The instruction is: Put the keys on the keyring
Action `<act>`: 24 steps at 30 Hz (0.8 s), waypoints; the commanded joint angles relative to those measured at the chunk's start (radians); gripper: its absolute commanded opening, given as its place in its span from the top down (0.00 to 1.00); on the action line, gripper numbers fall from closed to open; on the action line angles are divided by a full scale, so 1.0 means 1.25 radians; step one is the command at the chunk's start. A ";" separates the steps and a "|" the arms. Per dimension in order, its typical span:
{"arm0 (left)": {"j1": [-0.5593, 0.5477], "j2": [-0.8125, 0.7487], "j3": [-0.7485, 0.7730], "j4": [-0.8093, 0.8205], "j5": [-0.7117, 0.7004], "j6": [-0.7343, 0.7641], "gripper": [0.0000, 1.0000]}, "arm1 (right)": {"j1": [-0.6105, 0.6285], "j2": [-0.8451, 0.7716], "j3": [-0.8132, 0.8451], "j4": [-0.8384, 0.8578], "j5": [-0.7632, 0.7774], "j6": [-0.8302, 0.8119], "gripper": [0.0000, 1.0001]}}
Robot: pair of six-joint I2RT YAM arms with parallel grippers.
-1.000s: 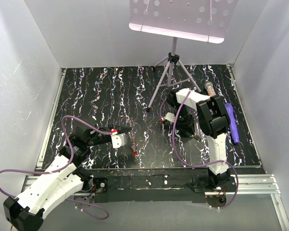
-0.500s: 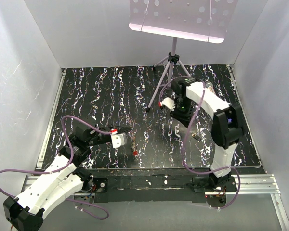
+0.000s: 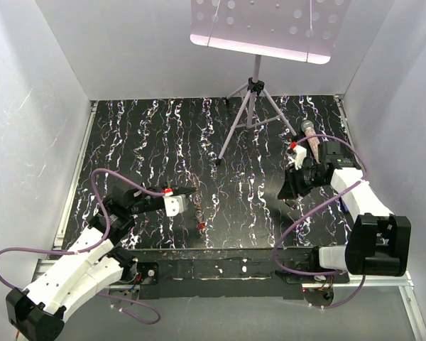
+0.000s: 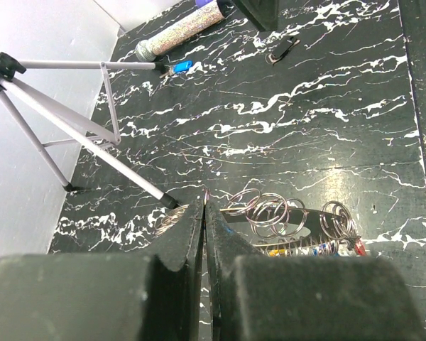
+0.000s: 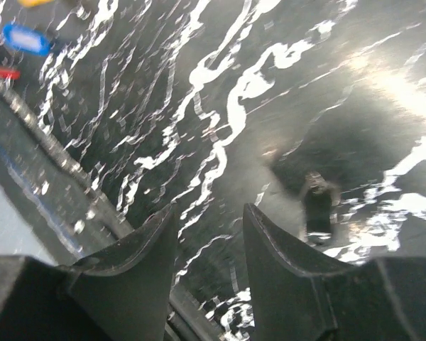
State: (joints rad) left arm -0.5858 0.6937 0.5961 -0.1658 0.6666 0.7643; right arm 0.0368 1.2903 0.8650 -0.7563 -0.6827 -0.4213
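Around: tripod (image 3: 254, 87) behind centre; microphone (image 3: 310, 136) far right; dark key (image 5: 317, 212) seen on table (image 3: 149, 142) beside right tool (image 5: 208, 209), jaws apart | keyring (image 3: 198, 207) pinched in closed left tool (image 3: 190, 191) | strand hung downward, red end lowest, long axis toward near edge in top view.

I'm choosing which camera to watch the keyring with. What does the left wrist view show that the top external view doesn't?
Left wrist only: the keyring as separate wire loops beside the shut left fingers. Top external only: the whole right arm and the stand's perforated tray. Both: the tripod legs, the glittery microphone, the marbled table.
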 commanded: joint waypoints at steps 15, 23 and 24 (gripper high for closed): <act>0.000 -0.019 0.015 0.036 0.041 -0.005 1.00 | -0.061 0.248 0.160 -0.065 0.128 -0.344 0.52; 0.000 -0.025 0.016 0.034 0.043 -0.005 1.00 | -0.029 0.292 0.144 -0.025 0.161 -0.340 0.52; 0.000 -0.024 0.016 0.034 0.045 -0.005 1.00 | -0.008 0.293 0.140 -0.020 0.163 -0.339 0.53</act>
State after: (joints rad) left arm -0.5858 0.6880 0.5961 -0.1566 0.6983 0.7582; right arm -0.0090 1.6466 1.0573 -0.8043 -0.4927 -0.8238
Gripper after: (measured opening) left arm 0.012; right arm 0.479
